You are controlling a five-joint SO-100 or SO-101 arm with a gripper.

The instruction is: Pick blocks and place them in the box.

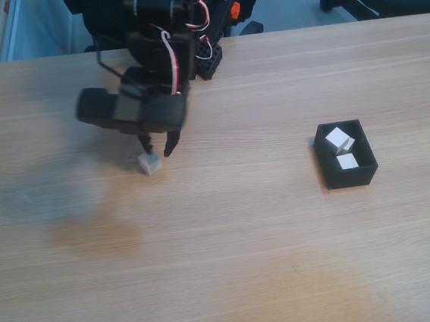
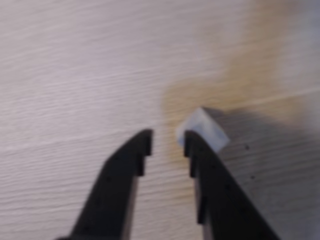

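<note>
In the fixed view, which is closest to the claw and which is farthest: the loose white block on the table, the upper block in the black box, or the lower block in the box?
From the claw:
1. The loose block, on the table just below its tips.
2. The upper block in the box, far right.
3. The lower block in the box, slightly farther right and lower; nearly level with the second.

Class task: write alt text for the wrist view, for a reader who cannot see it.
Two black fingers of the tool reach up from the bottom edge, slightly parted, over a light wooden table. A small white block sits just beyond the right fingertip, outside the gap. The picture is blurred.
</note>
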